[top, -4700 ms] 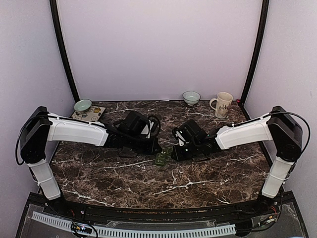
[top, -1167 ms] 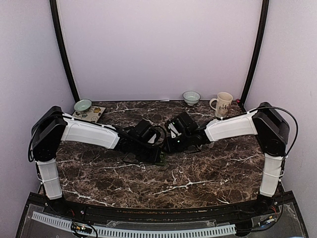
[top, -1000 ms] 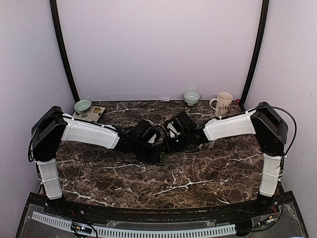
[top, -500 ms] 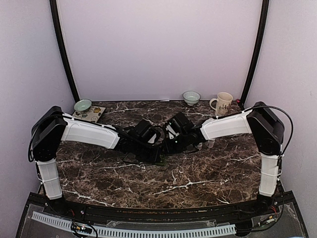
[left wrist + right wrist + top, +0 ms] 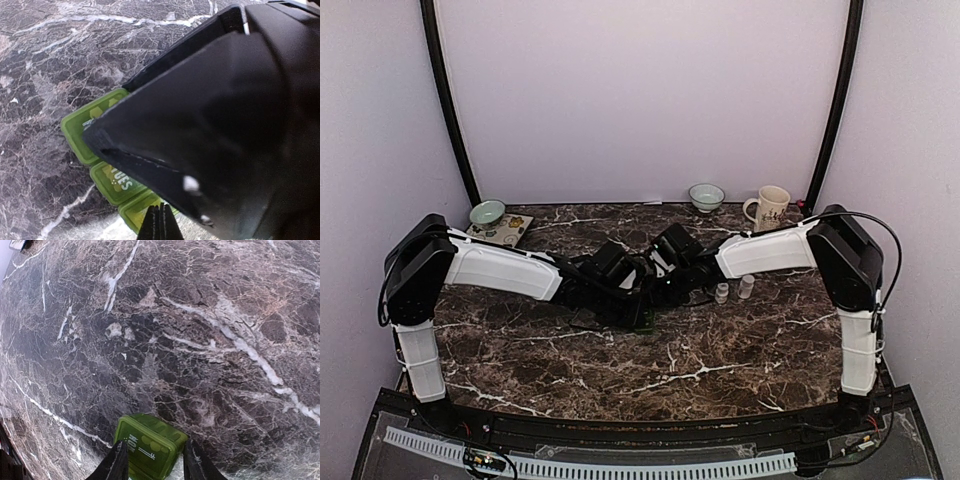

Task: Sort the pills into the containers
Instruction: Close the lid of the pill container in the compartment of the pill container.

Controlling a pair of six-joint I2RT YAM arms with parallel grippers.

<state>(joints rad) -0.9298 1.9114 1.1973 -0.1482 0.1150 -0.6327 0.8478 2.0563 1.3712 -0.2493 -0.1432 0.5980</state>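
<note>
Dark marble table (image 5: 210,330), green lidded pill containers (image 5: 107,172)
</note>
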